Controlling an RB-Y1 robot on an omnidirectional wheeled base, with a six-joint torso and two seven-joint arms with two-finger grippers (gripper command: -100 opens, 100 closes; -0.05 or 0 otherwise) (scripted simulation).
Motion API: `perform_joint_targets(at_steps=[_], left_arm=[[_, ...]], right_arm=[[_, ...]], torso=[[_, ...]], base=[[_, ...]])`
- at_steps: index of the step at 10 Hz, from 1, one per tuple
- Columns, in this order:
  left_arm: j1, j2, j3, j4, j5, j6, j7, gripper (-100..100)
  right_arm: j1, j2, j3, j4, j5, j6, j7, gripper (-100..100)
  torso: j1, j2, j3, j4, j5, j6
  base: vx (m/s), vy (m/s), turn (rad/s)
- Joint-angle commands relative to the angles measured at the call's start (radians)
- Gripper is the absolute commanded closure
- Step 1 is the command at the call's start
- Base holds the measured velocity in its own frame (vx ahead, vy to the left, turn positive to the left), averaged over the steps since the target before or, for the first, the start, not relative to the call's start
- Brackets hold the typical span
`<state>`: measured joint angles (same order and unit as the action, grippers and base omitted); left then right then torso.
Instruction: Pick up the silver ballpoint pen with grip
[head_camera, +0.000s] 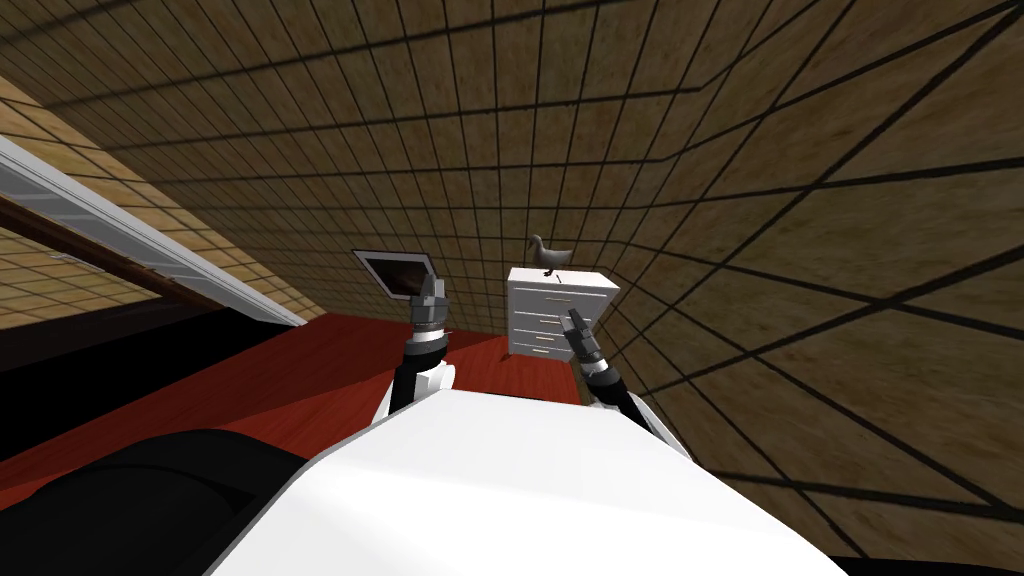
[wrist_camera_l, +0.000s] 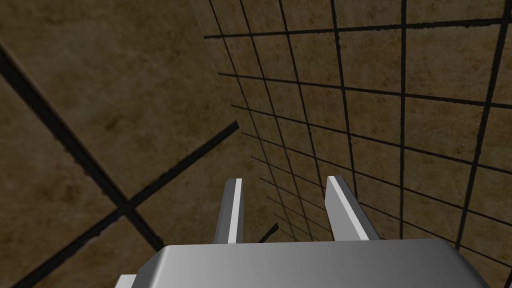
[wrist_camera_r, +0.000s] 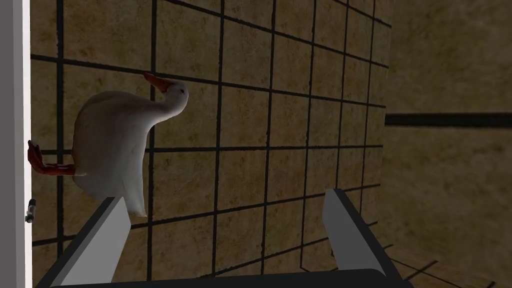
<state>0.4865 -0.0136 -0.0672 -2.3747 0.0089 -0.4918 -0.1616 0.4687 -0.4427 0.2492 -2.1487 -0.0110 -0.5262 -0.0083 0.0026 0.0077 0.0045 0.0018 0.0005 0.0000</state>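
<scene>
Pen approach: the small silvery pen with a dark grip (wrist_camera_r: 31, 210) is lying on top of the white chest of drawers (head_camera: 560, 310).

The chest is seen at the middle of the head view, with the pen near the white goose figurine with an orange bill (wrist_camera_r: 120, 145). The right gripper (wrist_camera_r: 227, 235) is held short of the chest, its fingers wide apart and empty. The left gripper (wrist_camera_l: 285, 210), left of centre, is also held with its fingers apart. The robot should probably be brought nearer, and the right fingers set across the thin barrel and lowered from above, clear of the goose. No brand, label or writing can be read.
</scene>
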Motion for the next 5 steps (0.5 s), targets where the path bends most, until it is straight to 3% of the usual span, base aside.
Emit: perform_joint_targets(at_steps=[1,2,4,5], left_arm=[[0.0,0.0,0.0,0.0,0.0,0.0,0.0,0],[0.0,0.0,0.0,0.0,0.0,0.0,0.0,0],[0.0,0.0,0.0,0.0,0.0,0.0,0.0,0],[0.0,0.0,0.0,0.0,0.0,0.0,0.0,0]], right_arm=[[0.0,-0.048,0.016,0.023,-0.009,-0.007,-0.011,-100],[-0.003,-0.077,0.048,0.056,-0.028,-0.009,-0.03,-100],[-0.003,-0.112,0.048,0.056,-0.028,-0.009,-0.03,-100],[-0.007,-0.15,0.081,0.091,-0.048,-0.01,-0.049,-100]], torso=[[0.0,0.0,0.0,0.0,0.0,0.0],[-0.001,-0.001,0.0,0.0,0.0,0.0],[-0.001,-0.001,0.0,0.0,0.0,0.0],[-0.002,-0.004,-0.002,-0.001,0.0,0.0]], base=[[-0.096,0.026,-0.02],[-0.116,0.019,-0.021],[-0.077,0.014,-0.006],[-0.059,0.026,-0.011]])
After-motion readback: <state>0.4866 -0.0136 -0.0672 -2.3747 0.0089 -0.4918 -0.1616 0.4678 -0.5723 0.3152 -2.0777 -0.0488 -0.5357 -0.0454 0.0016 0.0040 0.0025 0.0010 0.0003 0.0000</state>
